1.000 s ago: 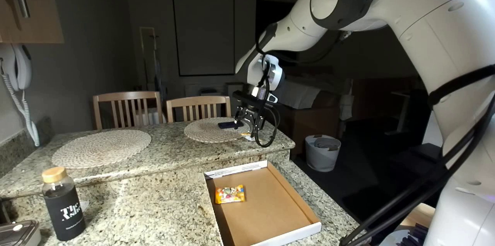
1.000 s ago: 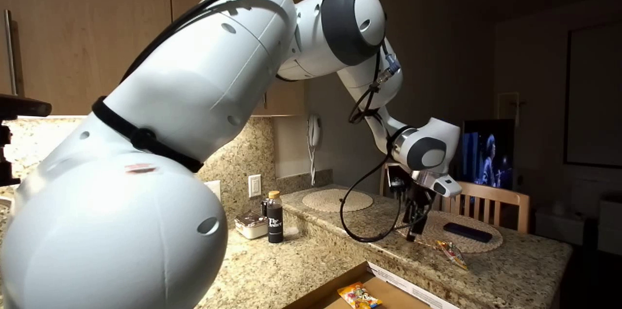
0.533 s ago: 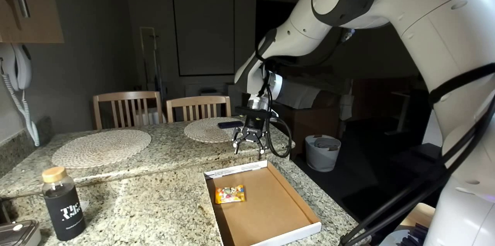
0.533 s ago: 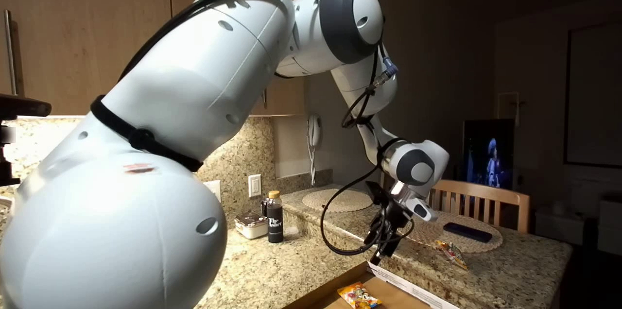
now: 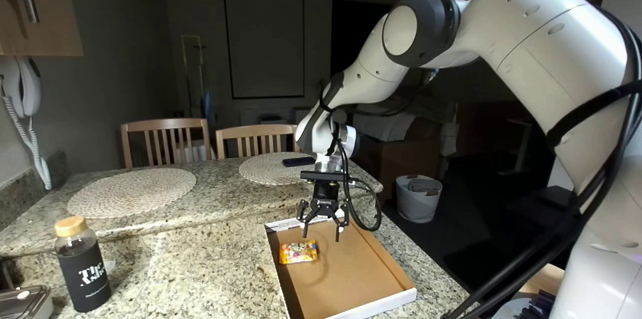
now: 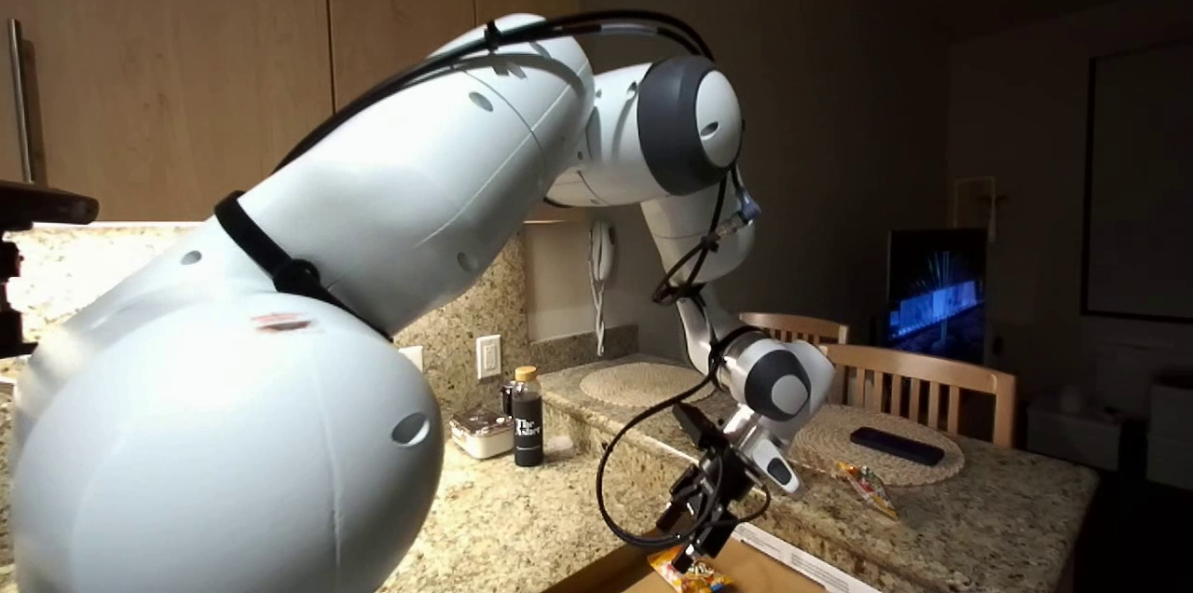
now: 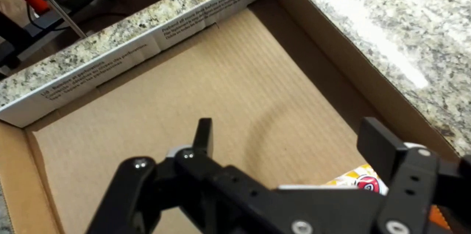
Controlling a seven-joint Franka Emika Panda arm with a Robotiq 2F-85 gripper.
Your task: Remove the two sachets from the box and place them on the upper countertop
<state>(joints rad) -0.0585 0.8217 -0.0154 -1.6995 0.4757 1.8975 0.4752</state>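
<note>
Here, one sachet (image 5: 298,253) flat in the box (image 5: 351,274), close to its low wall (image 7: 342,53); other sachet (image 6: 867,489) on the upper worktop (image 6: 1007,500), at the edge of a mat (image 5: 266,168) bearing a phone (image 5: 299,161). Well apart, on the lower worktop (image 5: 210,269), a bottle (image 5: 83,264). Above the box, the tool (image 5: 321,236) with fingers (image 7: 381,149) apart; boxed sachet beneath, to one side, partly hidden behind it in the wrist view.

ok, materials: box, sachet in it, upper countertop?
Box: matte corrugated cardboard; fine ribs on its brown floor.
Sachet: probably plastic film, given bright print, uneven outline; gloss hard to judge.
Upper countertop: stone, likely granite, from the speckle; perhaps polished, its edge catching light.
</note>
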